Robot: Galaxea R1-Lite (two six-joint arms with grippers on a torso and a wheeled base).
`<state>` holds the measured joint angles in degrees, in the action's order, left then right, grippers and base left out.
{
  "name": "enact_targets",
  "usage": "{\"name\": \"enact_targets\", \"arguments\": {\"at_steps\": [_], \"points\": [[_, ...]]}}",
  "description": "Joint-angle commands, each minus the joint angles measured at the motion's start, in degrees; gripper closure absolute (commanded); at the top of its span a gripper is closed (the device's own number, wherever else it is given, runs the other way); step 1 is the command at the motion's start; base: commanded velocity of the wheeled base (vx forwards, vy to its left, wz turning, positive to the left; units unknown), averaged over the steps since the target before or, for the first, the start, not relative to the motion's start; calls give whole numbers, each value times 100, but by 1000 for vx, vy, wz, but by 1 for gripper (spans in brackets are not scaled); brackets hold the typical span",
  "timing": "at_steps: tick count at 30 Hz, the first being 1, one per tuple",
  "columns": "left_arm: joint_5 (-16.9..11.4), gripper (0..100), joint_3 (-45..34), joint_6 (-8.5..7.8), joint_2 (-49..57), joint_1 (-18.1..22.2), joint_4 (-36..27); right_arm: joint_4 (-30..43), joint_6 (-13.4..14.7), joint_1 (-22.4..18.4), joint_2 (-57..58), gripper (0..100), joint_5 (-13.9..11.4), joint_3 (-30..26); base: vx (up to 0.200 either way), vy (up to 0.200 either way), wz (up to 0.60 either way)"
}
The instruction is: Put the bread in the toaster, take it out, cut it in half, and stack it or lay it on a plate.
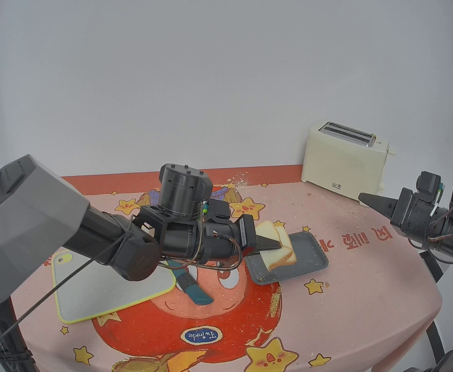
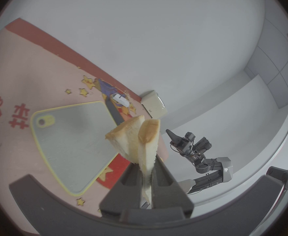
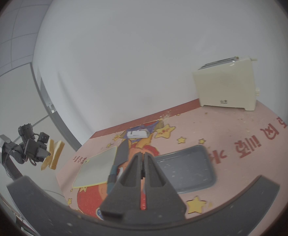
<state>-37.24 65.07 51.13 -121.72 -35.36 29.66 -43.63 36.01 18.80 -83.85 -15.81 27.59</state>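
Observation:
My left gripper (image 1: 277,244) is shut on two halves of bread (image 1: 267,232), held together on edge and lifted off the table. In the left wrist view the bread (image 2: 140,140) sticks up from between the fingers (image 2: 165,181). The right wrist view shows the same bread (image 3: 53,154) in the air beside the left gripper (image 3: 44,153), away from the grey plate (image 3: 186,171), which has nothing on it. In the head view the bread overlaps the plate (image 1: 311,257). My right gripper (image 1: 364,198) is shut on nothing, at the table's right edge near the cream toaster (image 1: 345,161).
A white cutting board (image 1: 102,285) with a yellow-green rim lies at the left of the table. A knife with a teal handle (image 1: 193,289) rests beside it, under my left arm. Crumbs are scattered near the back edge. The toaster's slots hold nothing that I can see.

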Motion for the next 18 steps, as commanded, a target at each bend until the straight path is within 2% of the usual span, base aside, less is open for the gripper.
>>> {"name": "enact_targets", "arguments": {"at_steps": [1,6,9,11,18], "points": [[24,100,287,29,-493,-58,-22,-5,-24,80,9,100,8,-43,0,0,0],[77,100,506,38,-748,-120,-39,-14,-42,63,-18,100,17,-25,0,0,0],[77,100,577,249,-871,-129,-30,-14,-50,71,9,100,17,-34,0,0,0],[112,100,577,293,-897,-155,-30,-14,-68,80,18,100,17,-34,0,0,0],[147,100,665,310,-932,-155,-30,-14,-200,80,18,100,17,-43,0,0,0]]}}
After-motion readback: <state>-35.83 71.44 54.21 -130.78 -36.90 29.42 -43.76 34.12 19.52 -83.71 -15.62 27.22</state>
